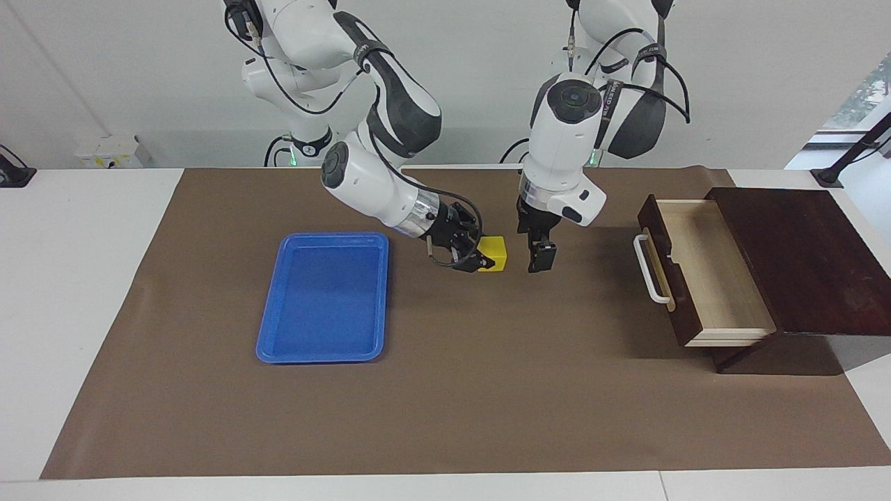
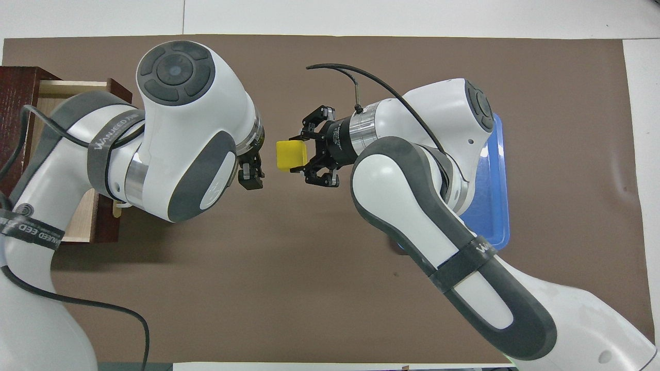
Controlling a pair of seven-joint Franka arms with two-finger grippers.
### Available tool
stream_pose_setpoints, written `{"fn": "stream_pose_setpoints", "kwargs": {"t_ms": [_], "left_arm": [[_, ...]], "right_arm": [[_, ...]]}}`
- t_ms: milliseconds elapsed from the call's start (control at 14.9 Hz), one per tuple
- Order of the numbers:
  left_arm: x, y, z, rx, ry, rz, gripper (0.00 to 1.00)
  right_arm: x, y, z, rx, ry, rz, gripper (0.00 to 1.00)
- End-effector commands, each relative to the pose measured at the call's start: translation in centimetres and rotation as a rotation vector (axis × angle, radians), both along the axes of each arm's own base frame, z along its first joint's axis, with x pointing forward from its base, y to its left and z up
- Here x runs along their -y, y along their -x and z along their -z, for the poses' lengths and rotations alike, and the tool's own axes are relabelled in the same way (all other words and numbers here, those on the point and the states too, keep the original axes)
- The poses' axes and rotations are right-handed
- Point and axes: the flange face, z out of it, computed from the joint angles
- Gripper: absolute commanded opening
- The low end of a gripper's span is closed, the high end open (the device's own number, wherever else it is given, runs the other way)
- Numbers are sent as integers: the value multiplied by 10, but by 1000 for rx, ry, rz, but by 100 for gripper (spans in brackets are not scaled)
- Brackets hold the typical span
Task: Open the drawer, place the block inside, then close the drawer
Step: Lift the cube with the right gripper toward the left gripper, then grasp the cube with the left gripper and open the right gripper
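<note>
The drawer (image 1: 703, 275) stands pulled open at the left arm's end of the table. Its pale inside is empty, its white handle (image 1: 651, 270) faces the mat's middle, and it sits in the dark wooden box (image 1: 800, 257). It also shows in the overhead view (image 2: 56, 93), mostly under the left arm. My right gripper (image 1: 485, 259) (image 2: 300, 155) is shut on the yellow block (image 1: 495, 252) (image 2: 290, 154) and holds it high over the middle of the mat. My left gripper (image 1: 541, 263) (image 2: 251, 175) points down beside the block, a small gap away, between it and the drawer.
A blue plastic tray (image 1: 324, 299) (image 2: 497, 206) lies empty on the brown mat toward the right arm's end of the table, partly under the right arm in the overhead view. The brown mat (image 1: 487, 390) covers most of the white table.
</note>
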Motion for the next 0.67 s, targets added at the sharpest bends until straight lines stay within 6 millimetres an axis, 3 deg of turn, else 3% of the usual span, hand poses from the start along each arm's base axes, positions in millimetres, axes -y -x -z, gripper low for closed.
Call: {"fn": "stream_pose_setpoints", "kwargs": {"t_ms": [0, 602], "left_arm": [[30, -7, 16, -25, -33, -26, 100], [39, -1, 16, -32, -31, -28, 100]], "right_arm": [[-1, 1, -1, -15, -20, 23, 0], [0, 0, -3, -15, -22, 23, 0]]}}
